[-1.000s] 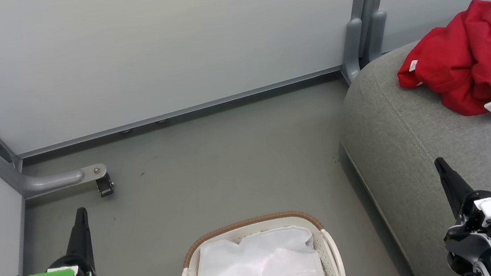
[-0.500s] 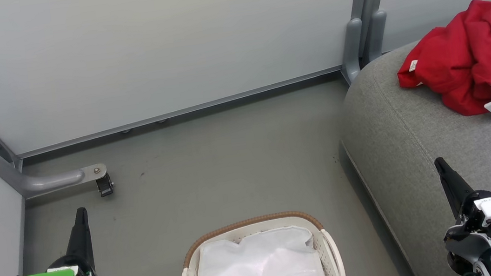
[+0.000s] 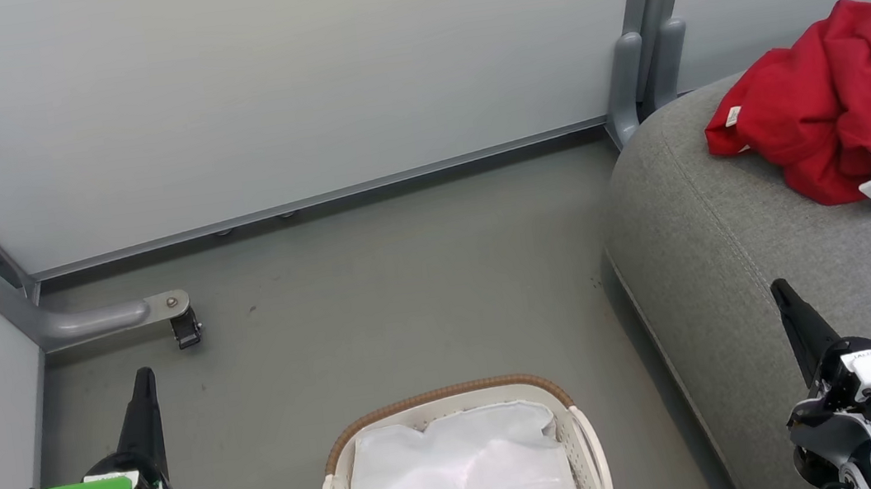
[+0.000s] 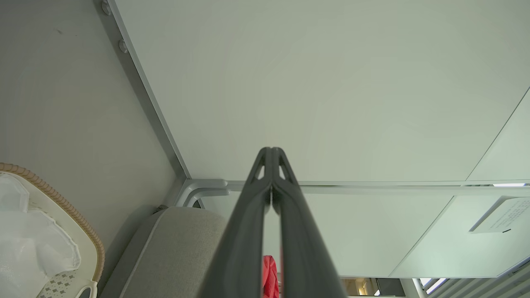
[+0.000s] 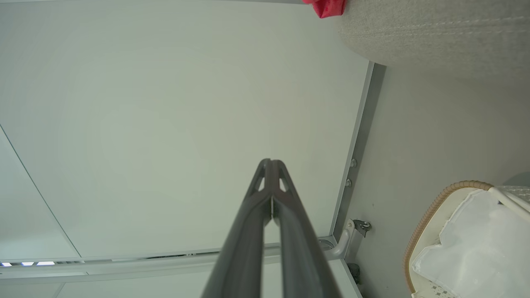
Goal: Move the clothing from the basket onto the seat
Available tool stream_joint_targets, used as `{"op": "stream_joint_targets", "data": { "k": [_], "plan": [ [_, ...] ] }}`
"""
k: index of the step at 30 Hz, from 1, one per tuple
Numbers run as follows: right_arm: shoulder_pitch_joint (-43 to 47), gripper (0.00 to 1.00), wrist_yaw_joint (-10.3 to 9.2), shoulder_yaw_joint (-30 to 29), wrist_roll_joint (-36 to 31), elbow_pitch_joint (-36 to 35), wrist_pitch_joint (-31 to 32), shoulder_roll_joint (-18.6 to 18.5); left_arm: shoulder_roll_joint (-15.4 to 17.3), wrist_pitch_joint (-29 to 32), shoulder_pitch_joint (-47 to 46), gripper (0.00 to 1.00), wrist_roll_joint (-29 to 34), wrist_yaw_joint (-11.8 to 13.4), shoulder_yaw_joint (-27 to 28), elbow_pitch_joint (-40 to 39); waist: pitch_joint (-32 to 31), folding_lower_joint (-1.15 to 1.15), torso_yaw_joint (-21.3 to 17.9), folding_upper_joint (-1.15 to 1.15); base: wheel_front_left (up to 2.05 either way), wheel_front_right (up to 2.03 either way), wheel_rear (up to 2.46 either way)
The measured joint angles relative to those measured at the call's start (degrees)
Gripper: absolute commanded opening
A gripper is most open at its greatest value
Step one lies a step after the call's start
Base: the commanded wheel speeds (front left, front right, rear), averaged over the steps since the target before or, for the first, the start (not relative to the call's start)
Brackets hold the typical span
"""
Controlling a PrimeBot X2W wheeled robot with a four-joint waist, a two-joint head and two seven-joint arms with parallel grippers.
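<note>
The red clothing [image 3: 835,116] with white stripes and trim lies crumpled on the grey seat [image 3: 734,241] at the right; a scrap of it shows in the left wrist view [image 4: 270,277] and the right wrist view [image 5: 327,7]. The white basket [image 3: 454,396] with a brown rim stands on the floor at bottom centre, holding just a thin white sheet [image 3: 464,474]. My left gripper [image 3: 143,380] is at lower left, shut and empty, fingertips touching [image 4: 271,151]. My right gripper [image 3: 780,289] hangs over the seat's front part, shut and empty [image 5: 271,162].
Pale partition walls [image 3: 282,80] close the back and left. A grey metal foot with a small caster [image 3: 184,325] juts onto the floor at left, and a grey post [image 3: 641,61] stands by the seat's corner. Grey floor [image 3: 409,297] lies between basket and wall.
</note>
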Motion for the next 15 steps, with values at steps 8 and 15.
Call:
{"op": "stream_joint_targets", "data": {
  "k": [8, 15],
  "plan": [
    [0.0, 0.00, 0.00, 0.0, 0.0, 0.0, 0.0, 0.0, 0.0, 0.0, 0.0, 0.00, 0.0, 0.0, 0.0, 0.0, 0.0, 0.00, 0.0, 0.00, 0.00, 0.00, 0.00],
    [0.0, 0.00, 0.00, 0.0, 0.0, 0.0, 0.0, 0.0, 0.0, 0.0, 0.0, 0.00, 0.0, 0.0, 0.0, 0.0, 0.0, 0.00, 0.0, 0.00, 0.00, 0.00, 0.00]
  ]
}}
